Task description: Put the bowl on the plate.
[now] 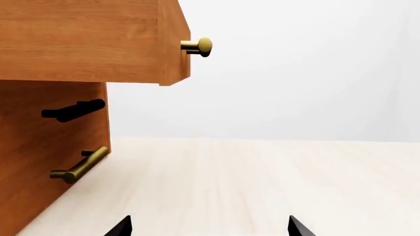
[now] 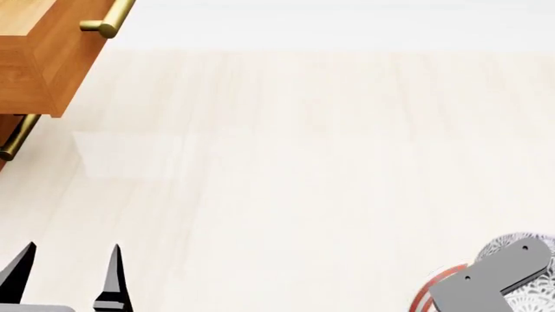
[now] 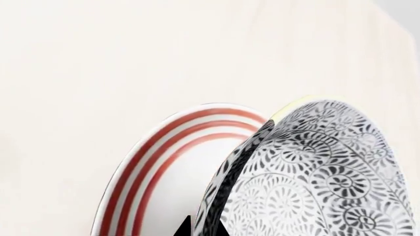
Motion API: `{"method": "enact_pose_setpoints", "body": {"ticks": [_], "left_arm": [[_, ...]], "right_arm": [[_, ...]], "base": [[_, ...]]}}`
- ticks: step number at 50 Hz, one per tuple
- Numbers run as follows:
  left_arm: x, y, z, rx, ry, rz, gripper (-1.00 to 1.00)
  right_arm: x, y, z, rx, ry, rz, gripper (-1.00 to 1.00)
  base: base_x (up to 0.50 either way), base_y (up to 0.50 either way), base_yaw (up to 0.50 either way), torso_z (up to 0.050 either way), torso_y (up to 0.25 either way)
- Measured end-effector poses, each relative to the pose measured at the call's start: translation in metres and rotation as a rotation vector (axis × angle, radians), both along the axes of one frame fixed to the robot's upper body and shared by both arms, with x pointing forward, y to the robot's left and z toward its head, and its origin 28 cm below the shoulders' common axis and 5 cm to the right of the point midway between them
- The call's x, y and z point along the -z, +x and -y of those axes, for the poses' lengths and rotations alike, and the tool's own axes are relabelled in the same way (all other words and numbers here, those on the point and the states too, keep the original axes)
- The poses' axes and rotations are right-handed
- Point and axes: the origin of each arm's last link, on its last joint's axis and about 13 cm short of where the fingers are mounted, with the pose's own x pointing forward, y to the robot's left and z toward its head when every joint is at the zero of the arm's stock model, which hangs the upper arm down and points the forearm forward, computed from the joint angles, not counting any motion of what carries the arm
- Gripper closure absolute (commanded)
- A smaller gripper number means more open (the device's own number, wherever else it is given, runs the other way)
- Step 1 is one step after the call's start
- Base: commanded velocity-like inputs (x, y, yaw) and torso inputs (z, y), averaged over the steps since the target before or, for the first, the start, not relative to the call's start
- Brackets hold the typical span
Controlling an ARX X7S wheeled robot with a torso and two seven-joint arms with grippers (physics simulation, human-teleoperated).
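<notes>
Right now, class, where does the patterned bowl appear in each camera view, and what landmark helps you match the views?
Head view: the bowl is at the bottom right corner, partly behind the right arm.
Right wrist view: it fills the lower right, close up.
Left wrist view: not in it.
Shared landmark: the red-ringed plate beside the bowl in both; the pale table shows in all three.
</notes>
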Motion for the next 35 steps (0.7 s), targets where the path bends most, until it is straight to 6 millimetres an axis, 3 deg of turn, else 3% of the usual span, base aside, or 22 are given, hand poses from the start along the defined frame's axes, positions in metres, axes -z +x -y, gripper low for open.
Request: {"method": "enact_pose_setpoints", "body": {"ticks": [35], "left_arm": [[-0.001, -0.001, 0.001, 0.004, 0.0, 0.001, -1.0]], "right_arm": [[0.024, 0.001, 0.005, 0.029, 0.06, -0.045, 1.0]], "base": [[0.0, 0.0, 0.0, 0.0, 0.0]]}}
